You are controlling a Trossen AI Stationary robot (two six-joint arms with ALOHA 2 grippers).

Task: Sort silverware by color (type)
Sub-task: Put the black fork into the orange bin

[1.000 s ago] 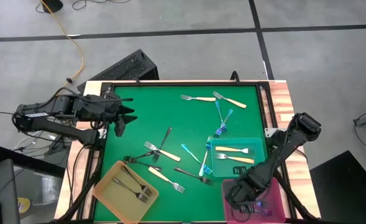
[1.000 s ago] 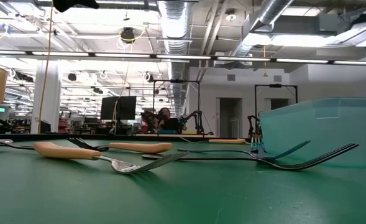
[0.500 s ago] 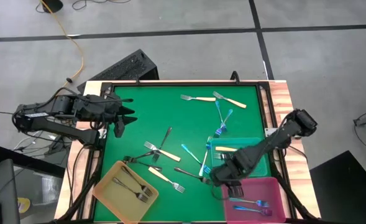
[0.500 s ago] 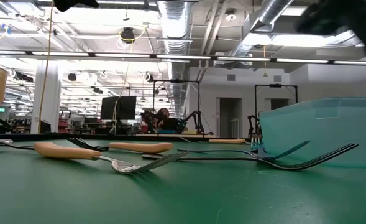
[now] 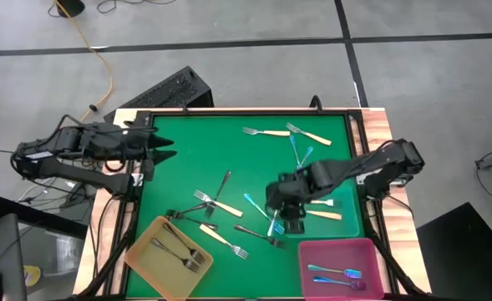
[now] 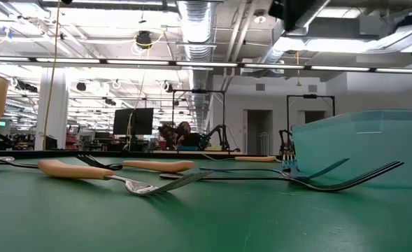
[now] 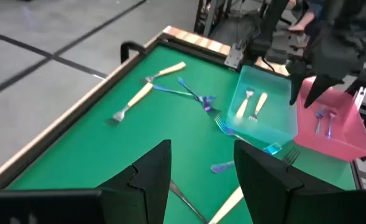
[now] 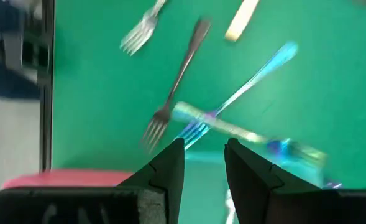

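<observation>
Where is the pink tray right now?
In the high view the pink tray sits at the table's near right corner, just below the teal tray, with two shiny blue forks inside it.

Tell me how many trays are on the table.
3. The yellow tray is at the table's left corner. The teal tray is on the right, partly under the right arm. The pink tray is beside the teal one. None seems hidden.

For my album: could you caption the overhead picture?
Right hand, open, hovers over iridescent blue-purple forks beside the teal square tray on the green table.
</observation>
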